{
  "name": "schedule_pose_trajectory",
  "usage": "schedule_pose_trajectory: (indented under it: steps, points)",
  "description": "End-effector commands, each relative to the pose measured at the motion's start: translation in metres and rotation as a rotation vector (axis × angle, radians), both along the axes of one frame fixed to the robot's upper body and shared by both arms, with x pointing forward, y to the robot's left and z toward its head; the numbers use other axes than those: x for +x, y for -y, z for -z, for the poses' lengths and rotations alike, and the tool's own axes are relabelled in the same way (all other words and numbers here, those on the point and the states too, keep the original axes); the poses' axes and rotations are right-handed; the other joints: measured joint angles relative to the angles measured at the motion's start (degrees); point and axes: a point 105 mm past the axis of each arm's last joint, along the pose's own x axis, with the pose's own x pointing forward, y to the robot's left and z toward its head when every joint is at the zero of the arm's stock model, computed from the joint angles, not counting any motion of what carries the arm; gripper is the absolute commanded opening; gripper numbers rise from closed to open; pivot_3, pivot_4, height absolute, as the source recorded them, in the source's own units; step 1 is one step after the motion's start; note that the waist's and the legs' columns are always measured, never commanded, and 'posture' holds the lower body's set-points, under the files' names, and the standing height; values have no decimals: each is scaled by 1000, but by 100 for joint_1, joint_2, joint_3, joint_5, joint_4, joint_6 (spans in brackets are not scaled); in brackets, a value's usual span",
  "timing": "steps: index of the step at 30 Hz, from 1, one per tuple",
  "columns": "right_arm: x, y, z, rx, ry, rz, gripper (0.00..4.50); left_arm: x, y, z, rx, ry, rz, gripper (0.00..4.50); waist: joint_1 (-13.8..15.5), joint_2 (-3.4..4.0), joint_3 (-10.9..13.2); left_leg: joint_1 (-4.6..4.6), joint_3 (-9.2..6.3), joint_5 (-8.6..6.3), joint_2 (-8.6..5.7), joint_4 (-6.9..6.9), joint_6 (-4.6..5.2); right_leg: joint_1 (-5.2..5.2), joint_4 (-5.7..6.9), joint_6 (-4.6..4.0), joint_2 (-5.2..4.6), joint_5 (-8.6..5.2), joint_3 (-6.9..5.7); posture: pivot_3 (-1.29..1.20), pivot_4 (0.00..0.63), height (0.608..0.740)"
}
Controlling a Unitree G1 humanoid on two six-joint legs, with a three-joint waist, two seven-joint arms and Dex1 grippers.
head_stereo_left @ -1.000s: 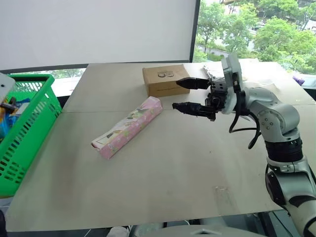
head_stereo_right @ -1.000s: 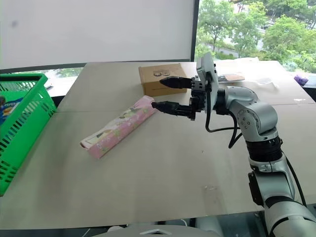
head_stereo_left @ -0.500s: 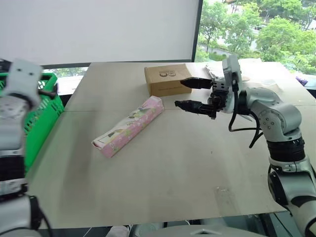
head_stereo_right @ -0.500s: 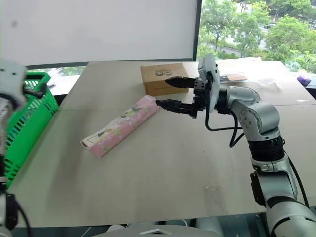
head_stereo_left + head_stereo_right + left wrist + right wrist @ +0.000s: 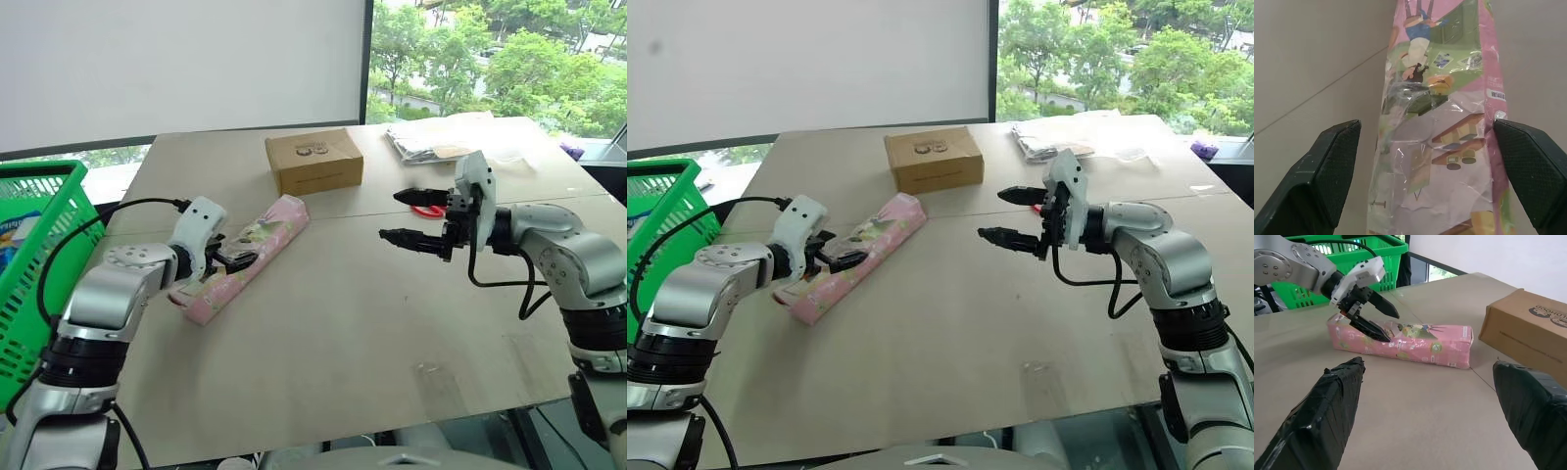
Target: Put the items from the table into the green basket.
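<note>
While the pink floral box (image 5: 245, 258) lies on the table (image 5: 343, 333), the green basket (image 5: 34, 264) stands beside the table's left edge, its contents unclear. The left gripper (image 5: 238, 258) straddles the box, jaws wide; the right gripper (image 5: 404, 216) hovers wide and empty.

Green basket (image 5: 44, 255) cut off at the picture's edge, scissors (image 5: 426, 210) mostly hidden behind the right gripper (image 5: 400, 215)

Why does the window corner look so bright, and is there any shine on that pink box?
Left eye view: daylight through the window washes the trees pale. Left wrist view: the pink box has crinkled wrap with white glints; the left gripper fingers look huge, being close to the lens.
</note>
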Motion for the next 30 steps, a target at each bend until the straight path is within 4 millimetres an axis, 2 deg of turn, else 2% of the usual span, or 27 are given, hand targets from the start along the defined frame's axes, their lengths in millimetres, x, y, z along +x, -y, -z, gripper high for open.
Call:
schedule_pose_trajectory:
  steps: [1,4,8,11,12,13,17,21,24,27,30]
  points:
    - [-8,5,0,-64,18,0,4500,-11,10,17,-20,-81,37,4454,-5,0,-3,1,1,0,-1,3,1,3,-1,0,-1,0,0,6,0,740]
    - [-11,9,11,-113,-9,6,4500,-14,14,23,-41,-112,37,4454,-41,24,-16,4,3,-1,0,15,2,7,0,1,1,-1,2,-1,0,740]
    - [-12,13,17,-143,-9,13,4500,-15,5,31,-23,-146,-13,4454,-72,42,-15,77,5,-5,5,11,8,79,-11,14,11,-12,2,-5,0,740]
    - [-12,13,19,-143,-13,11,4500,-17,1,34,-21,-160,-31,4454,-144,42,-15,88,5,-6,8,12,9,94,-16,26,16,-19,3,-4,0,740]
    - [-12,13,19,-142,-13,11,4500,-18,1,34,-25,-160,-30,3875,-153,42,-15,90,7,-6,8,13,9,95,-16,27,16,-19,5,-4,0,740]
    - [-11,12,20,-140,-14,10,4500,-18,1,35,-34,-161,-30,3647,-156,45,-17,90,8,-6,8,13,9,95,-15,27,16,-19,6,-4,0,740]
    - [-10,11,22,-136,-13,5,4500,-19,-2,35,-28,-156,-43,1976,-151,62,-28,93,8,-6,9,14,9,96,-14,27,17,-19,7,7,0,740]
    - [-9,11,22,-136,-12,-2,4500,-17,-6,32,-18,-129,-62,1022,-146,82,-41,95,8,-6,9,13,9,98,-14,28,17,-19,8,25,0,740]
    - [-8,10,21,-129,-10,-9,4500,-3,-11,10,-7,-12,-84,415,-127,84,-42,100,8,-6,9,13,9,102,-13,30,18,-20,8,36,0,740]
    - [-5,7,17,-98,-3,-3,4500,12,-14,-20,-3,128,-110,378,-98,81,-38,100,5,-5,12,16,9,103,-12,30,21,-20,6,50,0,740]
    - [-2,2,12,-75,12,-12,4500,32,-34,-68,39,322,-238,378,-23,50,-18,87,-5,-5,17,26,9,99,-12,30,28,-20,-2,58,0,740]
